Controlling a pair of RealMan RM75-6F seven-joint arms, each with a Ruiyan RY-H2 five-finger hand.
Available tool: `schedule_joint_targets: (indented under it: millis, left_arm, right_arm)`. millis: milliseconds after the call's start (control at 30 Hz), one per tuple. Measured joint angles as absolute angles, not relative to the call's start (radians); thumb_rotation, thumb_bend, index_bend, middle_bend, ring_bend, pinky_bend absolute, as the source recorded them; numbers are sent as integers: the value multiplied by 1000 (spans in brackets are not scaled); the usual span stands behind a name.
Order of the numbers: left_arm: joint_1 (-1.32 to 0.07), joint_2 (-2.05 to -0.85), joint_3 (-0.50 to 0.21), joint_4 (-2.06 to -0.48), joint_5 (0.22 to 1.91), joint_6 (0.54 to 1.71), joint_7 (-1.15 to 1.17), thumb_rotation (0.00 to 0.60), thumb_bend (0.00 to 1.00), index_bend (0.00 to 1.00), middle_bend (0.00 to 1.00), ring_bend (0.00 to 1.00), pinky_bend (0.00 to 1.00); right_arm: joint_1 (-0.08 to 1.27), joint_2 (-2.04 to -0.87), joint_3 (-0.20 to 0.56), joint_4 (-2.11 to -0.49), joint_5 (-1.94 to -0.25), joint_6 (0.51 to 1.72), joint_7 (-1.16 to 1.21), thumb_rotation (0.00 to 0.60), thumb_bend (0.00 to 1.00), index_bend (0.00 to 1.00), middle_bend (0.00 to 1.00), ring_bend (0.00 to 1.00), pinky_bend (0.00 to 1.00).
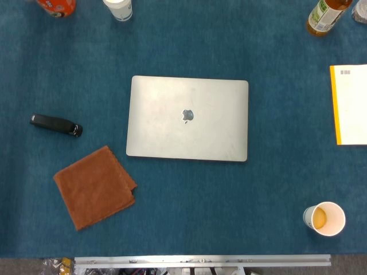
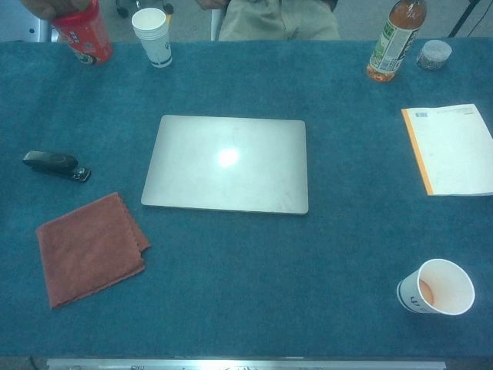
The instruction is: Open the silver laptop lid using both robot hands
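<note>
Currently pre-reach: silver laptop [image 1: 188, 118] lid shut, both hands out of frame, state unknown; next, reach its 6 o'clock edge.

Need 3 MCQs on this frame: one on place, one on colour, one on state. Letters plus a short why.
1. Where does the black stapler lie?
A. Left of the silver laptop
B. On the laptop lid
C. Beside the notepad

2. What colour is the folded cloth?
A. Green
B. Rust brown
C. White

3. How is the laptop lid?
A. Fully open
B. Half raised
C. Closed flat

Answers:
1 A: in both views the stapler sits on the blue table cover, left of the laptop.
2 B: the cloth near the front left reads rust brown.
3 C: the lid lies flat, logo up, no screen showing; neither hand is in view.
</note>
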State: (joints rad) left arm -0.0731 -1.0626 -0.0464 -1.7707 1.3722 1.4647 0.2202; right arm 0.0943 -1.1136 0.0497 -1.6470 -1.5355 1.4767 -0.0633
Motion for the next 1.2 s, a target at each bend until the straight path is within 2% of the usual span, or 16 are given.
schedule_joint_targets:
  millis: [467,800,1000,1200]
  left_arm:
    - [-66,-1060,-47,-1774,1370,1472,219,600,552,144,162,109,165]
    - [-72,-1053,-50,-1782,1371,1465,220,600,552,144,160,109,165]
    - [-70,-1043,-50,-1790,1374,1470,222,600,552,145,159,109,165]
    - [-67,-1035,-50,-1800,1380,1476,225,600,552,145,159,109,165]
  right_arm:
    - [105,-1113,49,-1654,-1550,1466,-53,600,289,171,241,140,258]
    - [159,-1103,49,-1714,-1595,1409,-21,600,286,172,241,139,258]
    - [211,-1108,56,-1743,-1606,1342,-16,600,207,171,241,140,258]
    - [289,-1139,79,-1761,-1599,1256,-30,600,69,171,238,131,259]
